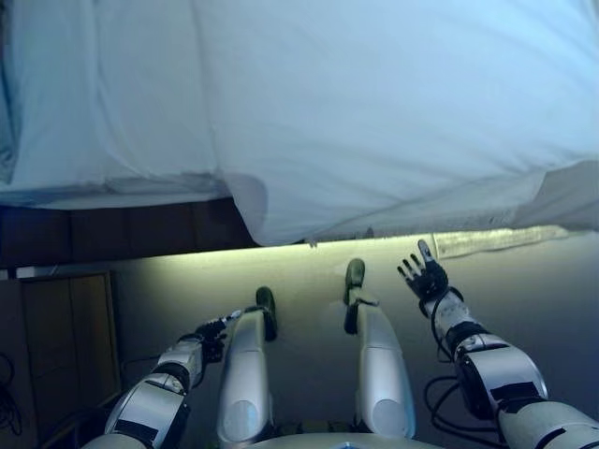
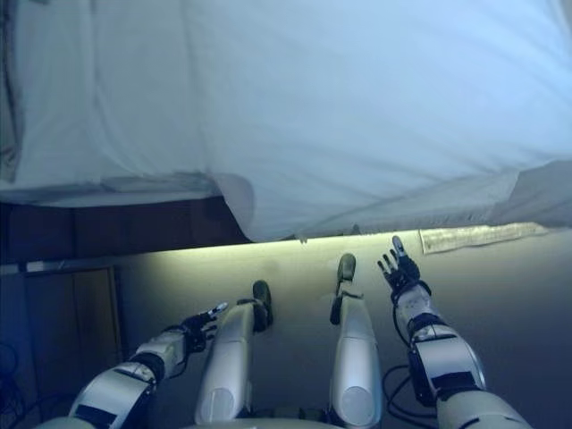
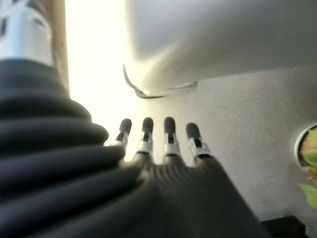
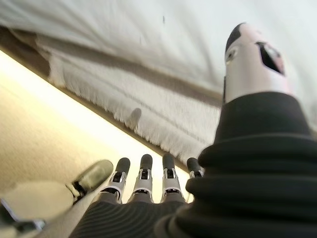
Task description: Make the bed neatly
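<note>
A bed with a pale white-blue cover (image 1: pixel 374 103) fills the top of both eye views. A corner of the cover (image 1: pixel 271 220) hangs over the bed's near edge above the dark bed base (image 1: pixel 131 229). My left hand (image 1: pixel 213 334) is low over the floor at the lower left, fingers straight, holding nothing. My right hand (image 1: pixel 426 274) is raised at the right, just below the cover's edge, fingers spread and empty. In the right wrist view the straight fingers (image 4: pixel 143 173) point at the cover's hem and a fringed cloth edge (image 4: pixel 129 106).
A lit strip of floor (image 1: pixel 187 271) runs under the bed's edge. A wooden cabinet or panel (image 1: pixel 65 327) stands at the lower left. A white fringed cloth edge (image 1: pixel 487 240) hangs below the cover at the right.
</note>
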{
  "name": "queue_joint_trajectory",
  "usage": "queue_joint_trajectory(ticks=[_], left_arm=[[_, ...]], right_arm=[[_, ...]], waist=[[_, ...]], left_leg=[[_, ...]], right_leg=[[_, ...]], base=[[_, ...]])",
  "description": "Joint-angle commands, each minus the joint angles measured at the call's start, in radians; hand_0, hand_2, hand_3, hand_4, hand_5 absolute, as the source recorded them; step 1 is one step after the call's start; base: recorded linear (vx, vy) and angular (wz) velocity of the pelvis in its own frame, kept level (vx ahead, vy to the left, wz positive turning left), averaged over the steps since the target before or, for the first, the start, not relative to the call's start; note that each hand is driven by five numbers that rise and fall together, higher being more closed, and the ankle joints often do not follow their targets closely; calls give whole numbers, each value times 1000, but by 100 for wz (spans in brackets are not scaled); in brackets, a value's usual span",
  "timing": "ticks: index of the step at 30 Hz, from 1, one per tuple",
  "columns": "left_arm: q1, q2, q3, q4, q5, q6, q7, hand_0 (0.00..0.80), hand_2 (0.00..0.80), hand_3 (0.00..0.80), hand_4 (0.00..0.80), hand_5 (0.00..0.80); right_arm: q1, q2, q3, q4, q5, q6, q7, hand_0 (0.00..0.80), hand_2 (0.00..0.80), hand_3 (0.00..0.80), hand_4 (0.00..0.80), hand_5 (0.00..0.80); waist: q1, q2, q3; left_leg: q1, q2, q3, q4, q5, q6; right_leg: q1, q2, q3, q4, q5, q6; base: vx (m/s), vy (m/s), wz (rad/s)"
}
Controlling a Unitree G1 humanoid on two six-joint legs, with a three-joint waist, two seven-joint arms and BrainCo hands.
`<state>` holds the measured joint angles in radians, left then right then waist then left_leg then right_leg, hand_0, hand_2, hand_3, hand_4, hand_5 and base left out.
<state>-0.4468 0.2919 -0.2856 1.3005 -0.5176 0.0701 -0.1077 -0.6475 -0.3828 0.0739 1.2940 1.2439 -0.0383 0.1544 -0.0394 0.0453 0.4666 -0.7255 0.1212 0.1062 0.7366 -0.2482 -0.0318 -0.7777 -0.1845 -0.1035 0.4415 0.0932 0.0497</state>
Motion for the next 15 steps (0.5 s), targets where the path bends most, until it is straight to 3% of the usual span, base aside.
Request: queue_joint_trajectory(ticks=[1, 8, 15], left_arm=[[30, 4, -38, 0, -53, -2, 36, 0, 0, 0, 0, 0], [44, 27, -44, -12, -73, 23, 13, 0, 0, 0, 0, 0], [121, 37, -12, -8, -134, 6, -19, 0, 0, 0, 0, 0]], right_arm=[[2, -64, 3, -33, 54, -18, 8, 0, 0, 0, 0, 0], [-109, -168, -3, -42, 62, 27, 11, 0, 0, 0, 0, 0], [-236, -285, 34, -47, -96, 80, -16, 0, 0, 0, 0, 0]], waist=[[11, 22, -49], [38, 34, -51], [70, 35, -58]], left_leg=[[-102, -4, -41, 25, 30, -8], [-252, 0, -67, 221, -40, 21], [-361, -3, -91, 346, -79, 42]], right_leg=[[-75, -38, 22, 216, -188, -4], [-213, -58, 26, 421, -256, -32], [-322, -63, 31, 567, -309, -63]], base=[[-124, -52, -9], [-48, -34, -1], [42, -46, 4]])
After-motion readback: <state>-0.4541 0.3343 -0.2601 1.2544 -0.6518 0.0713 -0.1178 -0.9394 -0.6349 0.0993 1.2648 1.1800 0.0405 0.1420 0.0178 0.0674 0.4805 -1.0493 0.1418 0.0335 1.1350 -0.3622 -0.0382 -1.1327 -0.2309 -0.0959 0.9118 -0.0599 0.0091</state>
